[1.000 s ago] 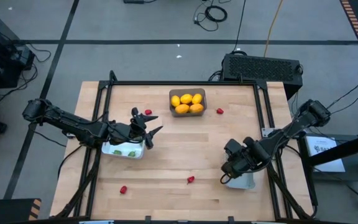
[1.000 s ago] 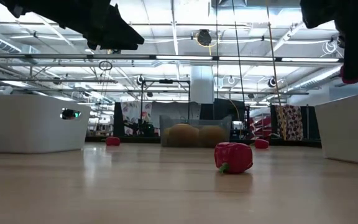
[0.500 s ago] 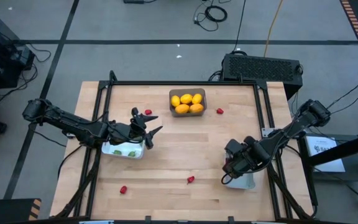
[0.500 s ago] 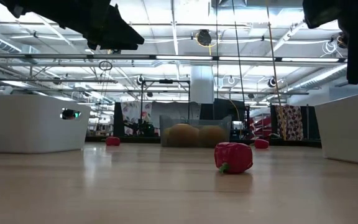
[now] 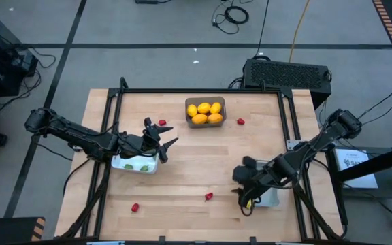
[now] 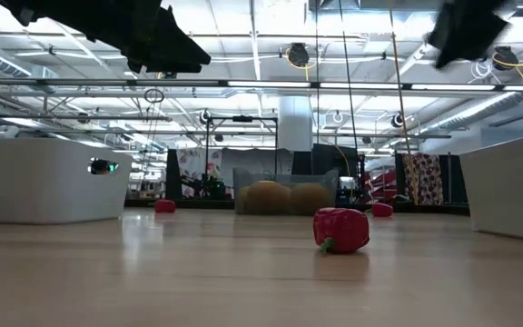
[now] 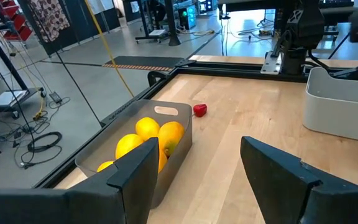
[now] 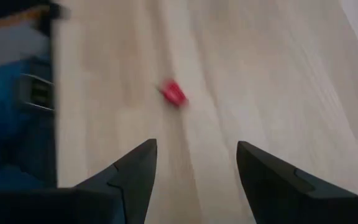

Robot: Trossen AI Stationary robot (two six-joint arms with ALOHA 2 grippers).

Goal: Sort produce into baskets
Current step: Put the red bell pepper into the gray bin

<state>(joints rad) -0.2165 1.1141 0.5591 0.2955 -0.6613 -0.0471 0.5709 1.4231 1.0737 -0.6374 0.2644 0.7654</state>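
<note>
A dark grey bin (image 5: 205, 112) at the table's far side holds yellow and orange fruits (image 7: 148, 138). A white bin (image 5: 136, 164) at the left holds tiny green pieces, and my left gripper (image 5: 167, 135) hangs open and empty above its right end. My right gripper (image 5: 239, 193) is open and empty just left of the second white bin (image 5: 271, 199), pointing toward a red piece (image 5: 209, 197) on the table near the front edge, which also shows in the right wrist view (image 8: 174, 93). Other red pieces lie at the far left (image 5: 162, 122), the far right (image 5: 241, 122) and the near left (image 5: 135, 207).
A black frame runs along the table's edges (image 5: 203, 90). Bare wood lies between the three bins in the table's middle (image 5: 203, 160). In the low view the red piece (image 6: 340, 229) sits mid-table with the white bins to either side (image 6: 44, 191) (image 6: 516, 186).
My right gripper had a red piece at its fingers over the right white bin; the piece left the fingers and no longer shows. The gripper has then swung quickly away from the bin toward the table's left, toward the red piece near the front edge.
</note>
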